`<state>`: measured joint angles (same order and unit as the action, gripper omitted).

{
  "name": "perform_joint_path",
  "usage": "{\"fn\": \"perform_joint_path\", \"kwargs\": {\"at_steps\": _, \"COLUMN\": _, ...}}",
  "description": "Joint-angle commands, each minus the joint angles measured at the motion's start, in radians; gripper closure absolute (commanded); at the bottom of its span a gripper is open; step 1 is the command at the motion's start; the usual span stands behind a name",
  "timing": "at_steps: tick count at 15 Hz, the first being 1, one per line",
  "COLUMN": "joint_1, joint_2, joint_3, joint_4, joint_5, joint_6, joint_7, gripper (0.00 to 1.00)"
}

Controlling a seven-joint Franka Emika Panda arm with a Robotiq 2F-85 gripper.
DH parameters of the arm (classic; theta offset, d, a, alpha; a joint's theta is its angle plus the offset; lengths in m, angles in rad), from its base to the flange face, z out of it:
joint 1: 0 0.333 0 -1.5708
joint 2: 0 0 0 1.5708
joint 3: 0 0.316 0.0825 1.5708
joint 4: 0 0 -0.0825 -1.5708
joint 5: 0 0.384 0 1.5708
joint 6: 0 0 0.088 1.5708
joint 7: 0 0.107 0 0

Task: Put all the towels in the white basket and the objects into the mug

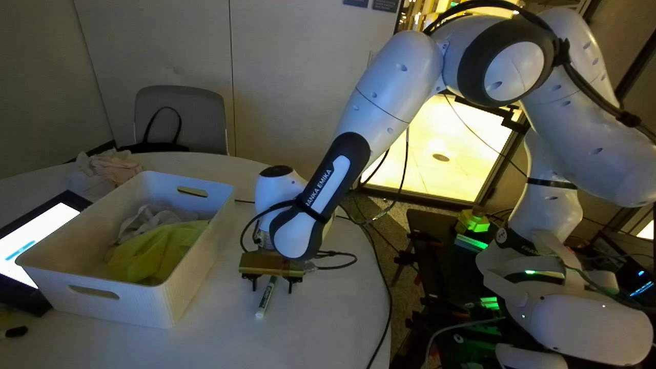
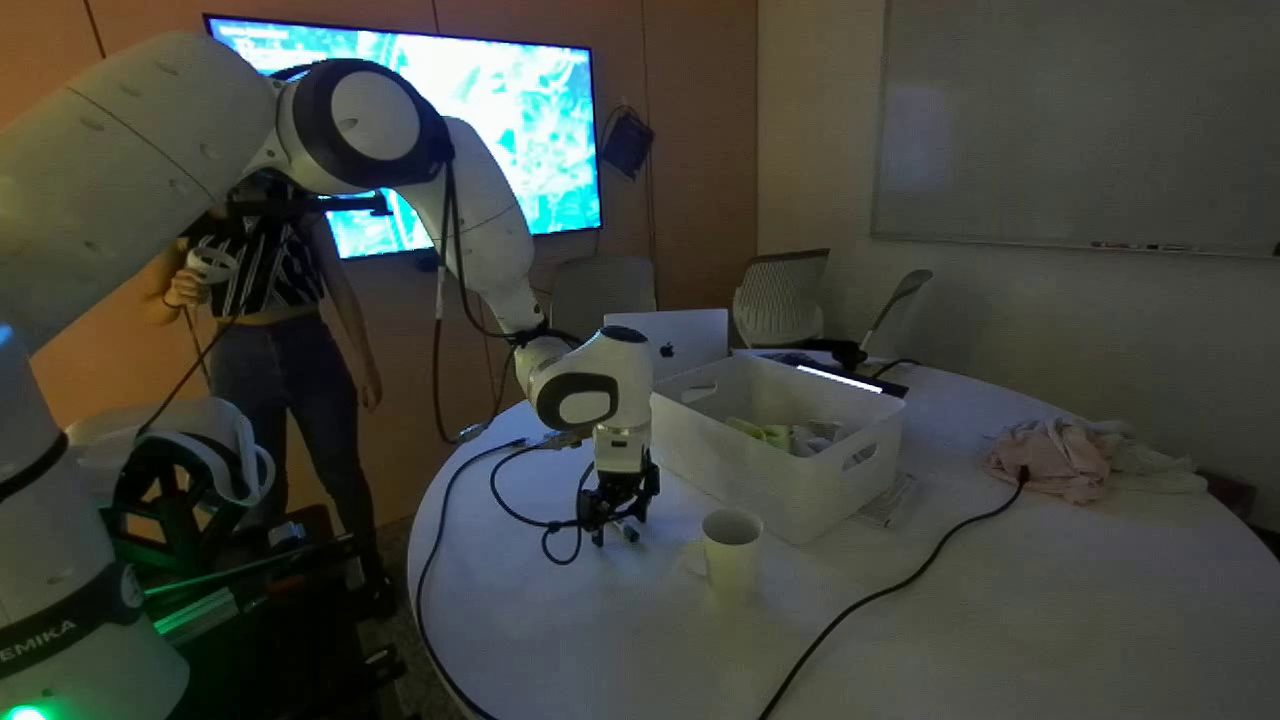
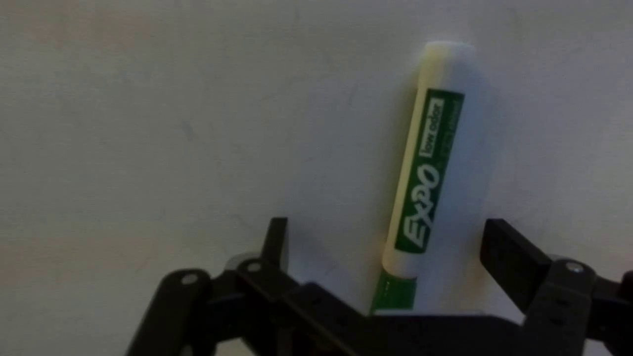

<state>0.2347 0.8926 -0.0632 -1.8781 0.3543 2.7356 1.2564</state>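
The white basket [image 1: 174, 302] stands on the round table, with a yellow towel [image 1: 154, 251] and an off-white towel [image 1: 148, 220] lying inside. In an exterior view the white mug [image 2: 733, 560] stands upright beside the basket, near my gripper [image 2: 615, 530]. A white marker with a green label and green cap [image 3: 428, 173] lies on the table. My gripper [image 3: 386, 228] is low over its capped end, jaws wide apart, one finger on each side. Bare table shows between the marker and either finger. Part of the cap is hidden behind the gripper body.
A pile of pinkish and whitish cloth [image 2: 1060, 460] lies on the table away from the basket. A lit tablet [image 1: 46, 230] is beside the basket, and a dark marker [image 1: 15, 332] lies near it. A laptop [image 2: 690, 335] and a black cable [image 2: 900, 585] are on the table.
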Motion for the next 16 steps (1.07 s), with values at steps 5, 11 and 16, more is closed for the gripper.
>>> {"fn": "perform_joint_path", "kwargs": {"at_steps": 5, "joint_1": 0.052, "joint_2": 0.012, "joint_3": -0.053, "joint_4": 0.020, "joint_5": -0.077, "joint_6": -0.015, "joint_7": 0.088, "gripper": 0.07}}
{"fn": "perform_joint_path", "kwargs": {"at_steps": 11, "joint_1": 0.064, "joint_2": 0.015, "joint_3": -0.066, "joint_4": 0.036, "joint_5": -0.118, "joint_6": -0.027, "joint_7": 0.108, "gripper": 0.40}}
{"fn": "perform_joint_path", "kwargs": {"at_steps": 16, "joint_1": 0.073, "joint_2": 0.008, "joint_3": -0.078, "joint_4": 0.040, "joint_5": -0.139, "joint_6": -0.037, "joint_7": 0.123, "gripper": 0.74}}
